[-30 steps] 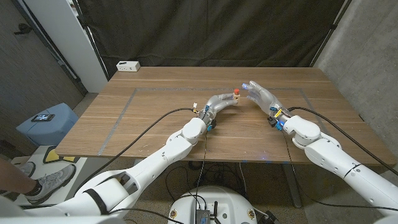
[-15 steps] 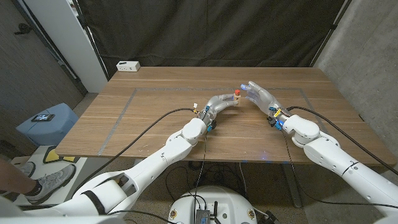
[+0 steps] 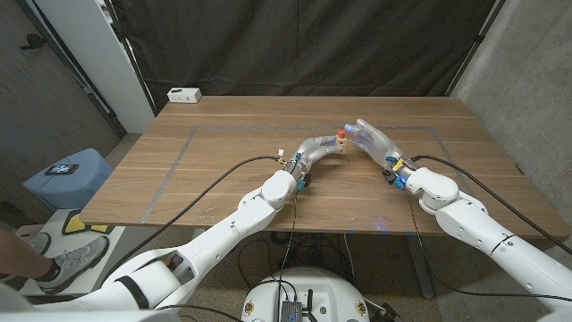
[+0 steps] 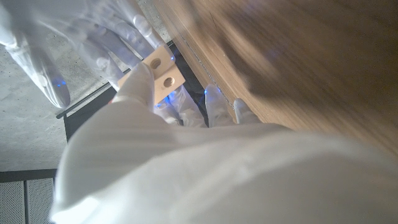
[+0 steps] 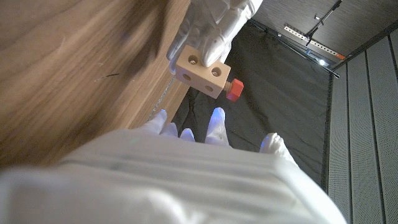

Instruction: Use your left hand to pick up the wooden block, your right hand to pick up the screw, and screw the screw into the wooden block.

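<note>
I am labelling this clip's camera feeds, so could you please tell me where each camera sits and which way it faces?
Head view: on the robot's head, looking down over both arms at the table.
Left wrist view: on the left wrist, along the left hand toward the wooden block.
Right wrist view: on the right wrist, along the right hand toward the block and the red screw.
All three share the block.

From my remote station: a wooden table (image 3: 223, 170) stands before a black curtain (image 3: 304, 45). A white box (image 3: 184, 94) sits at the table's far left corner. Beside the table, left, a blue stool (image 3: 67, 174) holds a small device; grey wall (image 3: 518, 72) rises to its right.
</note>
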{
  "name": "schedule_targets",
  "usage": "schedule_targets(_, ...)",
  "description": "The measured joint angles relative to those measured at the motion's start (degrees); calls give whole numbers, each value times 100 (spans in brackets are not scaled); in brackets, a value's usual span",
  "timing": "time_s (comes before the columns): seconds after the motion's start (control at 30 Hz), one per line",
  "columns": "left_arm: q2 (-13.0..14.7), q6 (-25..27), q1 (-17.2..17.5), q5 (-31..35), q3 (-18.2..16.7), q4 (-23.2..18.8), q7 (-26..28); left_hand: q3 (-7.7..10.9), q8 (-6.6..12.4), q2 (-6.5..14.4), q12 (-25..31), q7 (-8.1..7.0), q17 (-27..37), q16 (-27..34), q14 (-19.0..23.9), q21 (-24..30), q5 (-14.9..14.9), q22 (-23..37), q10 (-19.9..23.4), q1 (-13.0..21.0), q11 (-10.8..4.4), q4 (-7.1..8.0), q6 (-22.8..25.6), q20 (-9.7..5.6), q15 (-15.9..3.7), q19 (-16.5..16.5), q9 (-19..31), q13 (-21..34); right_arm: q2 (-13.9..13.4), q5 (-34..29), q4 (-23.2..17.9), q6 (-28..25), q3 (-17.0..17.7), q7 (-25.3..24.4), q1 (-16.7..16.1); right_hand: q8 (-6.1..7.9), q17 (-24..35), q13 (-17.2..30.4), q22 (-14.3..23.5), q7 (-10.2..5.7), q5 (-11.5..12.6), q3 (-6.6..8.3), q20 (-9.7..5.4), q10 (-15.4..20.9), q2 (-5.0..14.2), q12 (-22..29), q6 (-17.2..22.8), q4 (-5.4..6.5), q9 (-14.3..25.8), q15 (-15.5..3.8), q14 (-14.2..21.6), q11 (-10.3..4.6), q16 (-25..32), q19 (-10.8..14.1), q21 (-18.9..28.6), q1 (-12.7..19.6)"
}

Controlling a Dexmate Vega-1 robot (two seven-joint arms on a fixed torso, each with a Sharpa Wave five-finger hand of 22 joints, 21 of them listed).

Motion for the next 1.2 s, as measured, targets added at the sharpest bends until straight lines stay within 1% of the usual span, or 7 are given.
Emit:
schedule_targets(0.13, 8, 9, 9, 4, 0, -19, 10, 10, 0, 0, 0, 0, 0, 0, 0, 0, -1, 0, 0, 0, 0, 10, 0, 0, 0, 0, 1, 0, -18, 1, -44, 21, 9, -23, -51, 6, 0, 0, 0, 0, 0, 0, 0, 0, 0, 26, 62, 0, 0, 0, 0, -63, 0, 0, 0, 0)
schedule_targets(0.43, 32, 24, 45, 14, -1, -84, 36, 10, 0, -13, 0, -2, 0, 0, 0, 0, -1, 0, 0, -47, 0, 10, 2, 0, 0, 0, 5, 0, -57, -11, -145, 43, 34, -88, -140, 23, -15, 0, 0, 41, 0, 0, 0, 0, 0, 26, 208, 0, 0, 0, 0, -62, 0, 1, 0, 1)
schedule_targets(0.57, 36, 24, 48, 18, -2, -92, 37, 10, 0, -13, 0, -2, 0, 0, 0, 0, -1, 0, 0, -47, 0, 10, 2, 0, 0, 0, 4, 0, -75, -15, -188, 43, 48, -103, -174, 22, -15, 0, 0, 42, 0, 0, 0, 0, 0, 26, 246, 0, 0, 0, 0, -124, 0, 1, 0, 1)
schedule_targets(0.7, 38, 24, 50, 19, -3, -96, 37, 10, 0, -14, 0, -1, 0, 0, 0, 0, -1, 0, 0, -46, 0, 10, 1, 0, 0, 0, 4, 0, -85, -23, -207, 43, 54, -132, -193, 22, -15, 0, 0, 31, 0, 11, 0, 0, 0, 47, 298, -12, 0, -1, 0, -123, 0, 1, 0, 1)
schedule_targets(0.83, 39, 24, 54, 19, -5, -97, 37, 10, 0, -15, 0, -1, 0, 0, 0, 0, -2, 0, 0, -45, 0, 10, 1, 0, 0, 0, 4, 0, -85, -26, -207, 43, 54, -145, -193, 63, -15, 0, 0, 43, 21, 18, 0, -1, 0, 47, 352, -18, 0, -1, 0, -124, 0, 1, 0, 1)
schedule_targets(0.97, 41, 24, 63, 22, -6, -107, 38, 10, 0, -15, 0, -1, 0, 0, 0, 0, -6, 0, 0, -45, 0, 10, 1, 0, 0, 0, 4, 0, -122, -31, -283, 38, 74, -155, -261, 63, -15, -1, 0, 19, 41, 18, 21, 0, 1, 47, 390, -18, 0, -1, 0, -185, 0, 23, 0, 1)
schedule_targets(1.2, 46, 38, 86, 23, -9, -143, 48, 8, 0, -15, 0, 0, 0, 0, 0, 0, -7, 0, 0, -45, 0, 8, 0, 0, 0, 0, 0, 0, -152, -46, -349, 30, 90, -186, -319, 63, -14, -1, 0, 56, 41, 18, 0, 0, 1, 68, 484, -18, 0, -22, 22, -185, 0, 43, 0, 1)
